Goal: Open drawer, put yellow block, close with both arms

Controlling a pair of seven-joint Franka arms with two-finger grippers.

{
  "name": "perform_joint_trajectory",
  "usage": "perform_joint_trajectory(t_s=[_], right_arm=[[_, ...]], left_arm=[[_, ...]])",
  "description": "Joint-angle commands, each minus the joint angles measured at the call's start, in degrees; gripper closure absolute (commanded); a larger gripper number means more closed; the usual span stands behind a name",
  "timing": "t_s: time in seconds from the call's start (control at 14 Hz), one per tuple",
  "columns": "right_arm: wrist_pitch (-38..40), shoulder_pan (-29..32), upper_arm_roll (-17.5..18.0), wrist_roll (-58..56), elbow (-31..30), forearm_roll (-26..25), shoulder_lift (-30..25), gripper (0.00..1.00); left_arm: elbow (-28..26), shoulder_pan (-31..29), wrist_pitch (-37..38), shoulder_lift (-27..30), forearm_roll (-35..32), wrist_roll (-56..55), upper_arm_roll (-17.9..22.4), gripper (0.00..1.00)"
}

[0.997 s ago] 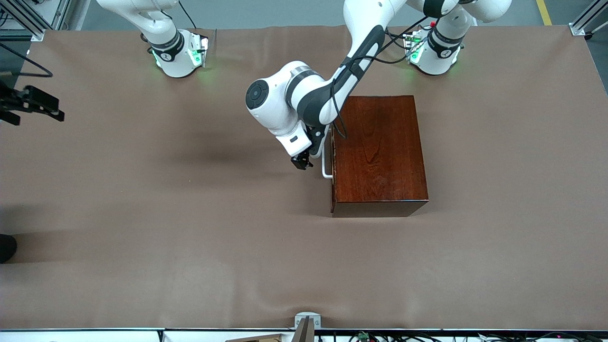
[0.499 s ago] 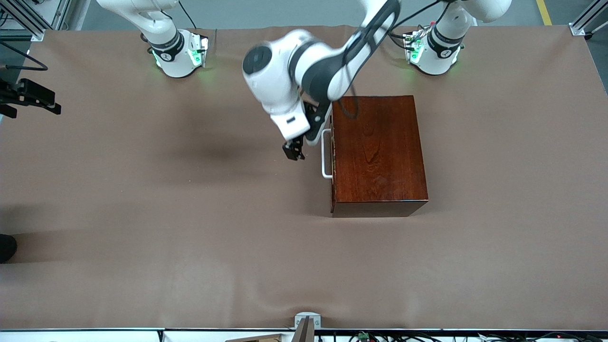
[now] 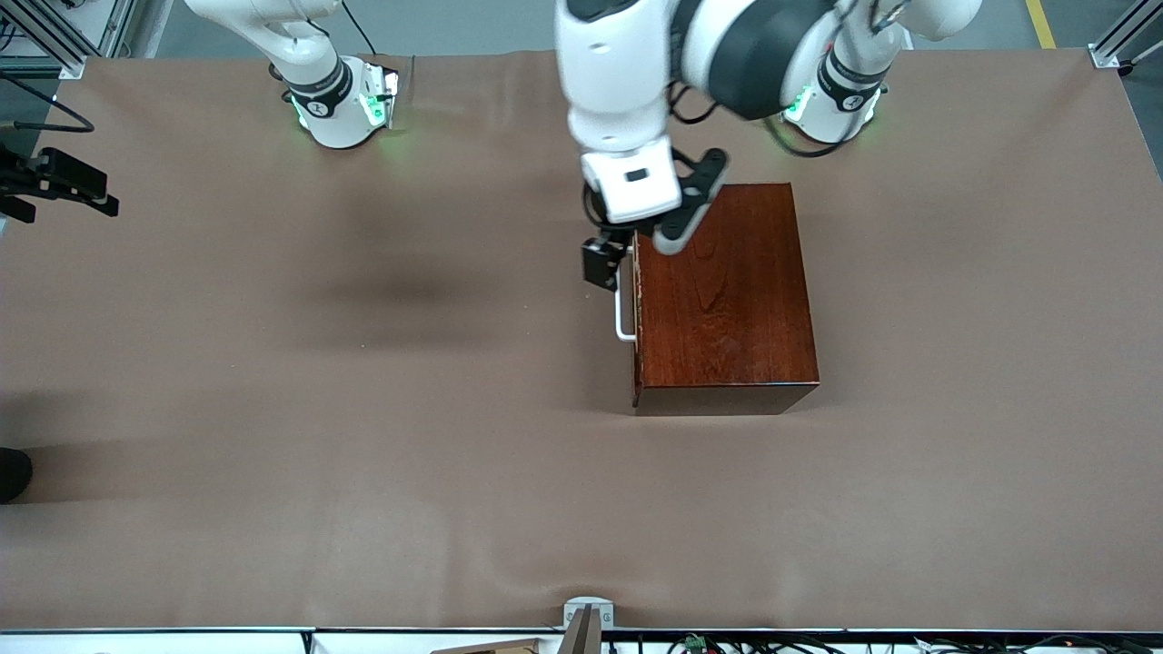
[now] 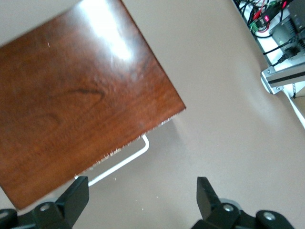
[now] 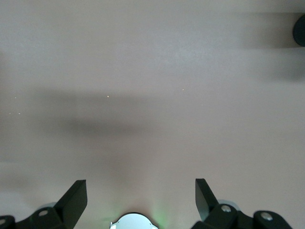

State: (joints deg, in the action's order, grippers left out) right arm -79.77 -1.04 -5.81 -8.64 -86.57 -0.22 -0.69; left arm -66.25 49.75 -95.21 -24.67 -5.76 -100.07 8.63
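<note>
Left gripper (image 3: 601, 263) and right gripper (image 5: 141, 195) agape.

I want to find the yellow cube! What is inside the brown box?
The wooden box is closed, its white handle close against it, so its inside is hidden. No yellow cube shows anywhere. The left gripper hangs open above the handle.

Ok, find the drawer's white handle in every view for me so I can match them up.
Front view: the white handle sits on the side of the dark wooden box that faces the right arm's end, partly under the left gripper.
Left wrist view: the handle runs along the box's edge, just above the open fingers.
Right wrist view: not in it, mostly tablecloth.
Shared landmark: the box.
</note>
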Motion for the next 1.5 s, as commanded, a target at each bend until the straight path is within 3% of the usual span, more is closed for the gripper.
perform_joint_trajectory(t_s=[0.0, 0.64, 1.42], right_arm=[[-0.82, 1.22, 0.89, -0.5, -1.76, -0.57, -1.77, 0.0], [-0.73, 0.69, 0.98, -0.5, -1.84, -0.48, -1.94, 0.0], [-0.65, 0.69, 0.98, -0.5, -1.84, -0.48, -1.94, 0.0]], left_arm=[[-2.13, -3.24, 3.52, 4.44, 1.45, 9.23, -0.46, 0.0], [-2.39, -20.64, 14.43, 12.27, 4.26, 42.38, -0.46, 0.0], [-2.92, -36.38, 18.04, 16.67, 4.27, 76.41, -0.46, 0.0]])
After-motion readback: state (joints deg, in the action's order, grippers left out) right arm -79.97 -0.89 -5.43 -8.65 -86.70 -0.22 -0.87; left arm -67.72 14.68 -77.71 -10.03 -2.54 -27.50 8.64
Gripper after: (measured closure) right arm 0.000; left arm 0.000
